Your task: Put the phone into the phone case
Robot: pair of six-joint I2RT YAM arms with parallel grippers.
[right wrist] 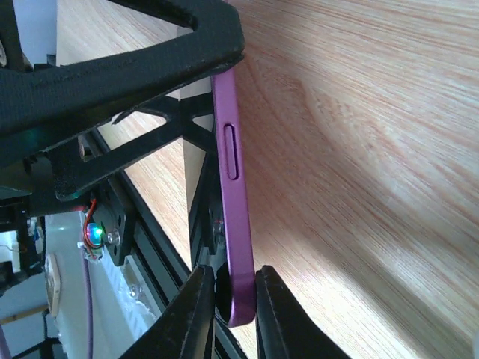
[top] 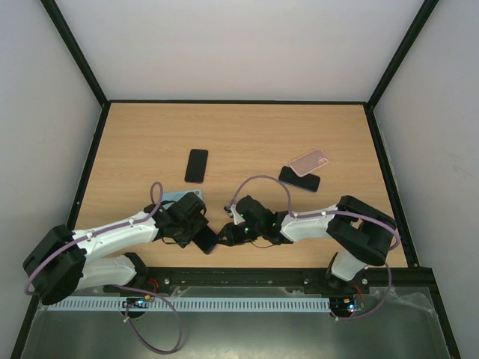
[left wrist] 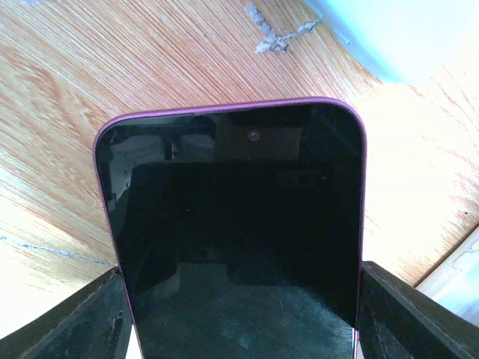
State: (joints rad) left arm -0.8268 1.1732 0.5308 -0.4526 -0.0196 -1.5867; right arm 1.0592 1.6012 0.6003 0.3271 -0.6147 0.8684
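Observation:
A purple-edged phone (top: pixel 204 239) with a dark screen is held off the table between both grippers near the front middle. My left gripper (top: pixel 188 223) is shut on its two long sides; in the left wrist view the phone (left wrist: pixel 239 224) fills the frame between the black fingers (left wrist: pixel 82 321). My right gripper (top: pixel 230 233) pinches the phone's end; in the right wrist view its fingertips (right wrist: pixel 193 314) clamp the purple edge (right wrist: pixel 230 187). A light blue phone case (top: pixel 178 197) lies on the table just behind the left gripper and shows in the left wrist view (left wrist: pixel 389 30).
A black phone (top: pixel 197 165) lies mid-table. A pink case (top: pixel 309 161) rests partly on another black phone (top: pixel 299 179) at the right. The black frame rail (top: pixel 239 278) runs along the near edge, close under both grippers.

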